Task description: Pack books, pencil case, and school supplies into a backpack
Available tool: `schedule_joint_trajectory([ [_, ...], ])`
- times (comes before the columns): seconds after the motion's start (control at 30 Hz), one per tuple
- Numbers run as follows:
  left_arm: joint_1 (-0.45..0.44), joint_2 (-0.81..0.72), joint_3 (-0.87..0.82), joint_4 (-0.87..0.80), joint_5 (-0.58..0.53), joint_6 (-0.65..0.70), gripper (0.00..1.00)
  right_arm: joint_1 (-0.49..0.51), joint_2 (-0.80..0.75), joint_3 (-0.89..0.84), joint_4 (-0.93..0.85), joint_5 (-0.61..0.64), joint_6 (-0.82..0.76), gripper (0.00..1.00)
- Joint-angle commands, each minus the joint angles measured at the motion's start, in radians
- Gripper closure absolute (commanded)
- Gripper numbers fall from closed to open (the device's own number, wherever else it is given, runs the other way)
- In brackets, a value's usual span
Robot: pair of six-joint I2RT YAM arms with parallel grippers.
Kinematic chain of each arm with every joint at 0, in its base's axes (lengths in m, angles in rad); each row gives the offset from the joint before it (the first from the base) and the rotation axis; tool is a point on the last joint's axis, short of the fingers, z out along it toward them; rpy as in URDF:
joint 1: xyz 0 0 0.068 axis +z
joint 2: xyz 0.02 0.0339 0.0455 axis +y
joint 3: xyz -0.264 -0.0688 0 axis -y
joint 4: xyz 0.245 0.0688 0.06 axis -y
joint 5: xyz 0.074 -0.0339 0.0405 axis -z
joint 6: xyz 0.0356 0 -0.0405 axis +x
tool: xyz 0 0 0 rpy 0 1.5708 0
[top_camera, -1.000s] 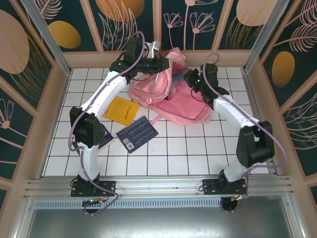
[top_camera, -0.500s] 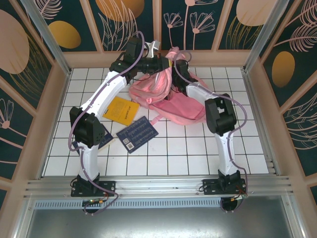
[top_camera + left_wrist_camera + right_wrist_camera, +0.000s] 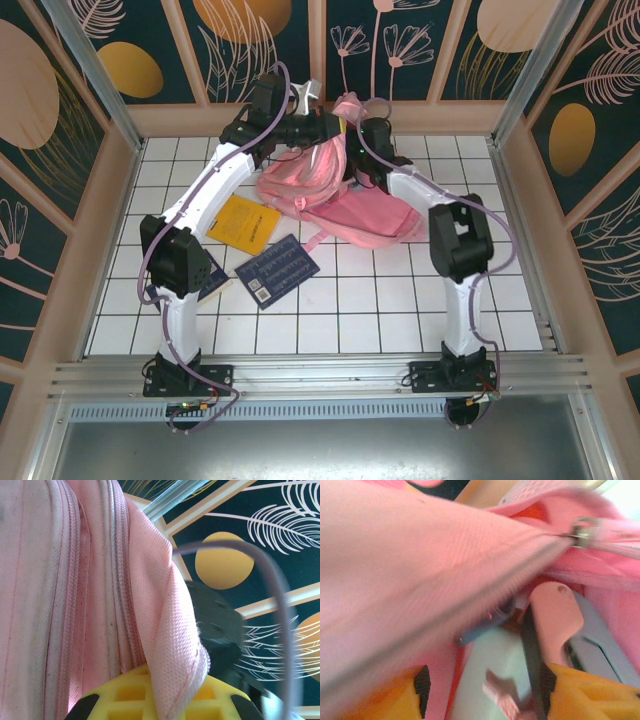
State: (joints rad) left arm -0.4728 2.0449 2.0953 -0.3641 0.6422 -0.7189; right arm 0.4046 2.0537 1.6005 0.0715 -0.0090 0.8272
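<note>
Three books unpacked: two navy books (image 3: 277, 270) and yellow book (image 3: 247, 222), flat on table (image 3: 400, 300), apart from backpack (image 3: 375, 215). Beyond, left gripper (image 3: 160, 702) clamped on backpack rim. Right gripper (image 3: 480, 685) spread inside the mouth, apparently holding nothing.

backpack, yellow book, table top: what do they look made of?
The backpack looks like woven pink textile, matte; weave, stitching and zipper tape show close up. The yellow book is probably paper or card, thin and flat; its finish is hard to judge. The table is a smooth white surface with dark grid lines, maybe tile or printed board; I cannot tell which.
</note>
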Motion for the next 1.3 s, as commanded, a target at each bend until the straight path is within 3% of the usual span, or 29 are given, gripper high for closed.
schedule_joint_trajectory([
  [0.0, 0.005, -0.019, 0.043, 0.112, 0.023, 0.001, 1.00, -0.008, -0.205, -0.136, 0.038, 0.108, -0.065, 0.33],
  [0.13, 0.003, 0.014, 0.061, 0.127, 0.027, -0.014, 1.00, -0.017, -0.373, -0.331, 0.060, 0.171, -0.065, 0.26],
  [0.47, -0.112, 0.159, 0.193, 0.088, -0.006, 0.021, 1.00, -0.048, -0.710, -0.733, 0.014, 0.266, 0.049, 0.29],
  [0.73, -0.223, 0.257, 0.268, 0.108, 0.012, 0.029, 1.00, -0.043, -0.851, -1.005, 0.012, 0.183, 0.159, 0.34],
  [0.87, -0.277, 0.280, 0.280, 0.132, 0.038, 0.029, 1.00, 0.000, -0.907, -1.090, 0.057, 0.166, 0.178, 0.35],
  [1.03, -0.330, 0.277, 0.278, 0.093, 0.054, 0.067, 1.00, 0.117, -1.087, -1.122, 0.005, 0.324, 0.155, 0.37],
  [1.17, -0.323, 0.209, 0.271, -0.073, -0.096, 0.158, 0.61, 0.172, -1.224, -1.076, -0.141, 0.422, 0.119, 0.36],
  [1.27, -0.304, 0.099, 0.200, -0.183, -0.224, 0.230, 0.50, 0.238, -1.294, -1.008, -0.267, 0.522, 0.076, 0.35],
])
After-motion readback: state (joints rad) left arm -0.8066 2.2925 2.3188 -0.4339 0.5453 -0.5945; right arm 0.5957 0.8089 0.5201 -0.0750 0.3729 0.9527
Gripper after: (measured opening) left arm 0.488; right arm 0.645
